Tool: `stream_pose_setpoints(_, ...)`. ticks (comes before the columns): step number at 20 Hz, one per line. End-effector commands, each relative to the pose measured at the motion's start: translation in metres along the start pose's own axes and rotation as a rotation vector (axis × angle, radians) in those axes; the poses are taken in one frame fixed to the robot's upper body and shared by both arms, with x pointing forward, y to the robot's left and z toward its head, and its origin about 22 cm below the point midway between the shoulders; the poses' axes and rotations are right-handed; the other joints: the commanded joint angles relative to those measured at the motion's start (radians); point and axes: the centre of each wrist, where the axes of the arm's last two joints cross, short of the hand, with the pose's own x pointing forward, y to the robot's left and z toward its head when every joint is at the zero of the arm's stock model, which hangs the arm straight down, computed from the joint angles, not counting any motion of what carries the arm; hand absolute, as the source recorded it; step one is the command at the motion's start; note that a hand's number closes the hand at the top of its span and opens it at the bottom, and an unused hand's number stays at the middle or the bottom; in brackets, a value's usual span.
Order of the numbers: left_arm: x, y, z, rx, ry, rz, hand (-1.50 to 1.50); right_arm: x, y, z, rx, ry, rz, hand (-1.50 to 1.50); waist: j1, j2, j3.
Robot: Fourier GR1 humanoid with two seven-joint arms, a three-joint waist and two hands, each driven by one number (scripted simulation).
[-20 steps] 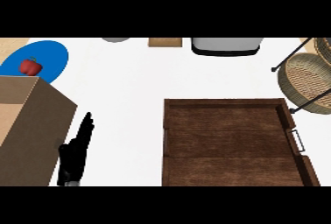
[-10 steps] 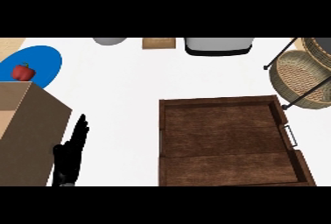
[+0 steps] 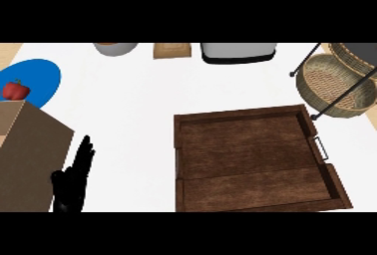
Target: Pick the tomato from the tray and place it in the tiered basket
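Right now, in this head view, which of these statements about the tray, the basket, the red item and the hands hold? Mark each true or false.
1. The brown wooden tray holds a tomato. False: no tomato shows in it.
2. The red vegetable lies on the round blue plate at the left. True.
3. The woven tiered basket stands at the counter's right, beyond the tray. True.
4. The black left hand is curled round the red vegetable. False: it is open, fingers straight, near the lower left edge, apart from it.
5. The right hand reaches over the tray. False: no right hand shows.
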Motion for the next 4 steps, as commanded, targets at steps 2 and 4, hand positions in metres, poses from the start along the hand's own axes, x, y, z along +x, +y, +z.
stream_pose_setpoints(2,-0.006,0.010,-0.001,0.011,0.044,-0.012,0.00,-0.011,-0.084,0.027,0.065,-0.009,0.000,-1.50,-0.013,0.003,-0.002)
stream_pose_setpoints(4,-0.008,0.009,0.000,0.014,0.038,0.000,0.00,-0.013,-0.105,0.035,0.097,-0.024,0.009,-1.50,-0.017,0.001,-0.002)
